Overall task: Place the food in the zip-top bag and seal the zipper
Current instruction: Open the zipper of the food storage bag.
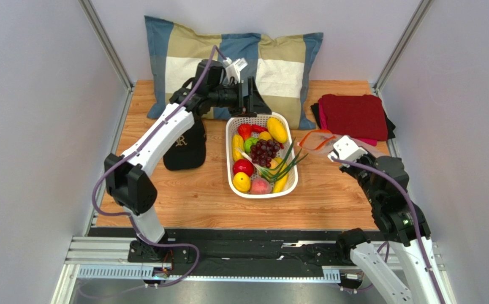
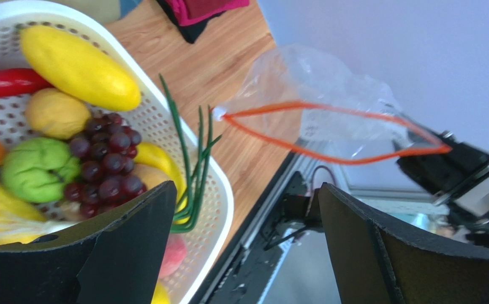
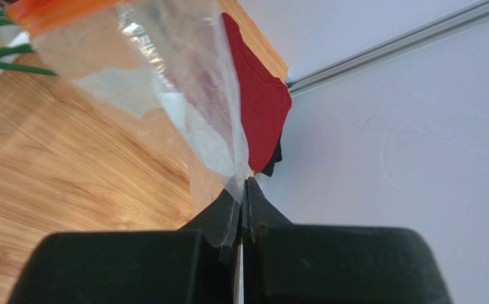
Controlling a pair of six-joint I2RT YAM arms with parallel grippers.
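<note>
The food lies in a white perforated basket (image 1: 230, 182): dark grapes (image 1: 265, 151) (image 2: 104, 166), green scallions (image 1: 286, 163) (image 2: 193, 166), a yellow fruit (image 2: 76, 66), a green one (image 2: 36, 170) and several more. My left gripper (image 1: 253, 95) (image 2: 247, 190) hangs open over the basket's far end with nothing between its fingers. The clear zip-top bag (image 1: 320, 140) (image 2: 317, 82) (image 3: 164, 82) is held up to the right of the basket, its orange-red zipper (image 2: 272, 109) (image 1: 308, 134) gaping in a loop. My right gripper (image 1: 333, 154) (image 3: 244, 183) is shut on the bag's edge.
A blue and beige pillow (image 1: 228, 57) leans against the back wall. A black cap (image 1: 183, 149) lies left of the basket. Folded red and black cloths (image 1: 353, 116) (image 3: 260, 107) sit at the back right. Grey walls close in both sides.
</note>
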